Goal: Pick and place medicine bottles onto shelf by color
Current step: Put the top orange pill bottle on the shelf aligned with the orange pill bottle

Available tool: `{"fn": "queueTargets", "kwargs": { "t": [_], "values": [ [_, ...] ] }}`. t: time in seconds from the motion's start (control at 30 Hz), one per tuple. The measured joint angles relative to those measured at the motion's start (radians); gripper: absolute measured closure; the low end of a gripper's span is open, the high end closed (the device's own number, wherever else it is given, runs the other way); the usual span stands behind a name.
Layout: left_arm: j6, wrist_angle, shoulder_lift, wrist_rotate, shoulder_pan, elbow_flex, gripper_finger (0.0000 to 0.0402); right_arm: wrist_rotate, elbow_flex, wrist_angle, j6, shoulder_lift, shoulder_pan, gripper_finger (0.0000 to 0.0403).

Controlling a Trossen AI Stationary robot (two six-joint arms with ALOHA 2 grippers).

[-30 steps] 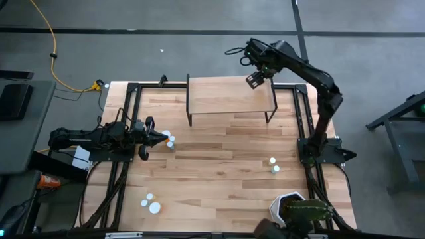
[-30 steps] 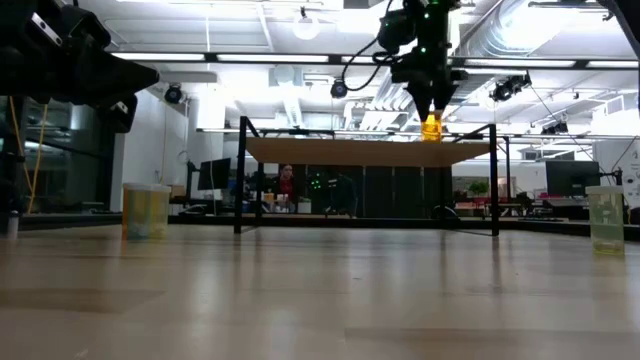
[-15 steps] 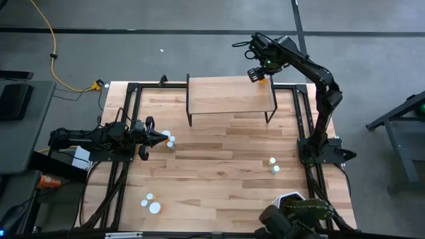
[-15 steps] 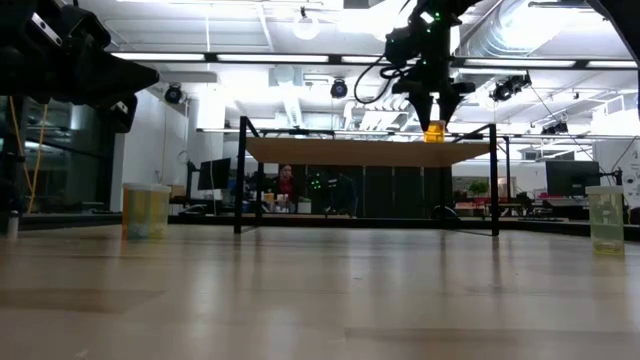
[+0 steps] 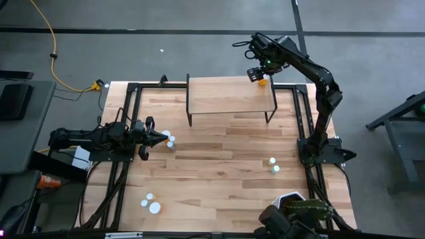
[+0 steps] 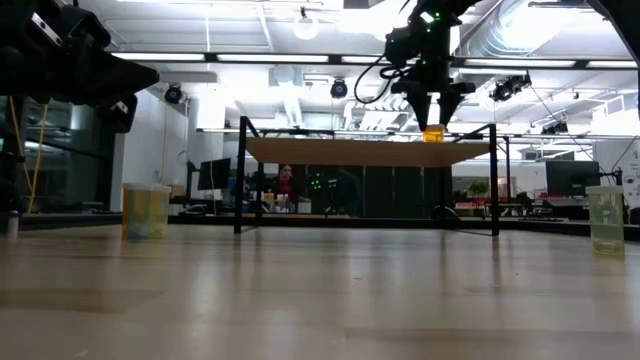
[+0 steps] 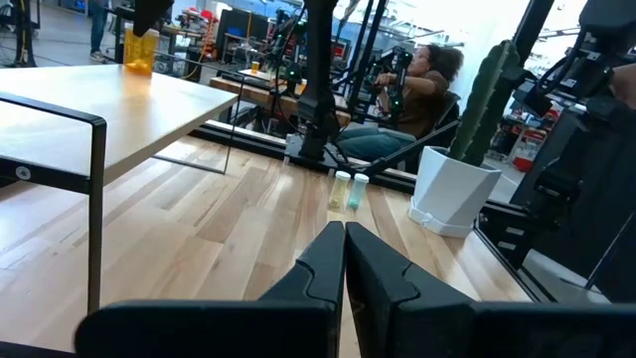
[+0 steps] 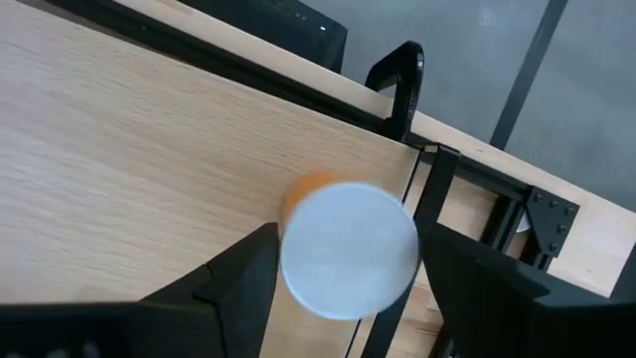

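White pot (image 7: 452, 189) with cactus (image 7: 487, 99); yellow cable (image 5: 56, 56)

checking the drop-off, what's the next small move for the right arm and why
Probably lift the right gripper straight up. The orange bottle stands on the shelf near its far right corner, and the fingers sit spread on either side of its cap, so release looks done.

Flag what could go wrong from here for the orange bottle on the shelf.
The orange bottle stands near the shelf corner, so a nudge could tip it off the edge. The right gripper straddles it with open fingers close beside the cap; lifting off-line might snag and topple it.
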Motion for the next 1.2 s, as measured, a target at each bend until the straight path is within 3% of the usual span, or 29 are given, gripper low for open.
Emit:
{"fn": "queueTargets", "kwargs": {
  "t": [0.27,0.67,0.9,1.03,1.2],
  "values": [
    [0.0,0.0,0.0,0.0,0.0,0.0,0.0398,0.001,-0.001,0.019,0.013,0.0,0.0,0.0144],
    [0.0,0.0,0.0,0.0,0.0,0.0,0.0398,0.008,0.075,0.09,-0.11,-0.058,0.003,0.0143],
    [0.0,0.0,0.0,0.0,0.0,0.0,0.0398,-0.122,0.073,0.152,-0.224,-0.19,0.128,0.0143],
    [0.0,0.0,0.0,0.0,0.0,0.0,0.0398,-0.128,-0.107,0.327,-0.208,-0.346,0.277,0.0143],
    [0.0,0.0,0.0,0.0,0.0,0.0,0.0398,-0.131,-0.531,0.662,-0.019,-0.635,0.501,0.0143]
  ]
}}
